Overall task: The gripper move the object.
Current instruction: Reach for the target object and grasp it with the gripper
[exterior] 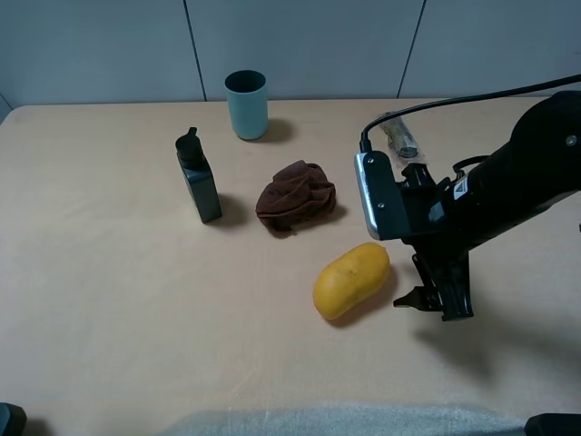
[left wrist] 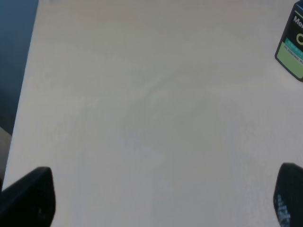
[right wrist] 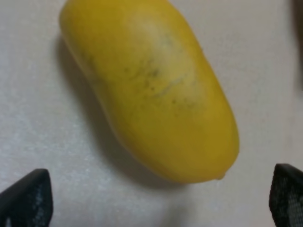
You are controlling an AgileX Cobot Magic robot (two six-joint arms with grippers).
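A yellow mango (exterior: 351, 280) lies on the beige table (exterior: 109, 300), right of centre. My right gripper (exterior: 431, 304) hangs just to the mango's right, pointing down, close to the table. In the right wrist view the mango (right wrist: 151, 90) fills the frame, and the right gripper (right wrist: 156, 203) is open with its two dark fingertips (right wrist: 26, 198) wide apart and nothing between them. In the left wrist view my left gripper (left wrist: 158, 198) is open and empty over bare table.
A brown crumpled cloth (exterior: 295, 196) lies behind the mango. A dark carton (exterior: 199, 177) stands to its left and also shows in the left wrist view (left wrist: 292, 45). A teal cup (exterior: 247, 104) stands at the back. A dark packet (exterior: 399, 134) lies at the back right.
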